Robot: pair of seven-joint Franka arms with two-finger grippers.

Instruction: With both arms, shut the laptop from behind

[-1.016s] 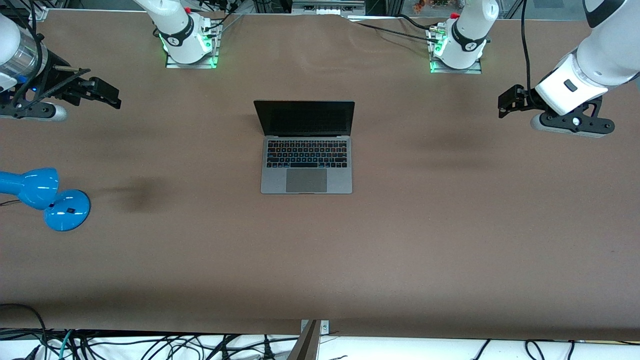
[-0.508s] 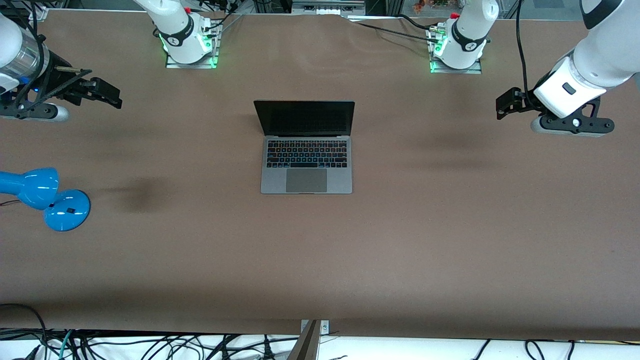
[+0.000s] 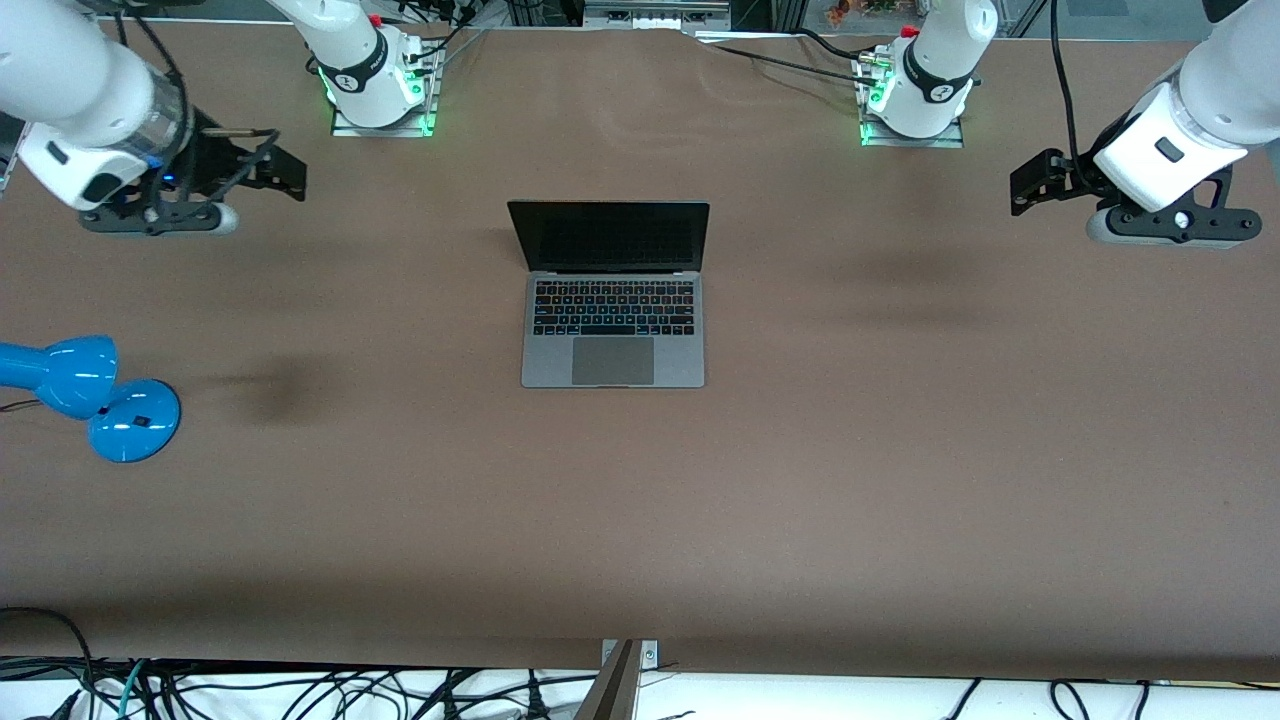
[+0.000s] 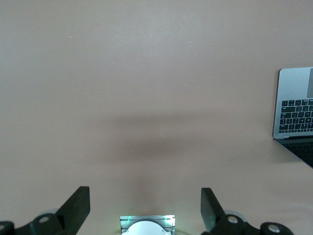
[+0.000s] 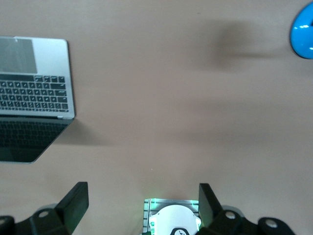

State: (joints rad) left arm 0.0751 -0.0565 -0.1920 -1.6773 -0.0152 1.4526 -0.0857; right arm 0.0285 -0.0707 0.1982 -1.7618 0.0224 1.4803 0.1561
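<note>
The space-grey laptop (image 3: 612,300) stands open in the middle of the table, screen dark and upright, keyboard toward the front camera. It also shows at the edge of the left wrist view (image 4: 296,110) and of the right wrist view (image 5: 34,90). My left gripper (image 3: 1030,182) hangs open and empty over bare table toward the left arm's end, well apart from the laptop; its fingers (image 4: 78,208) stand wide. My right gripper (image 3: 285,172) hangs open and empty over bare table toward the right arm's end, its fingers (image 5: 76,203) also wide.
A blue desk lamp (image 3: 90,395) lies near the table edge at the right arm's end, nearer the front camera; its base shows in the right wrist view (image 5: 303,27). The arm bases (image 3: 380,85) (image 3: 912,95) stand along the table's top edge. Cables hang below the front edge.
My right gripper has swung inward toward the laptop's side. My left gripper has risen slightly and drifted outward. The laptop has not moved.
</note>
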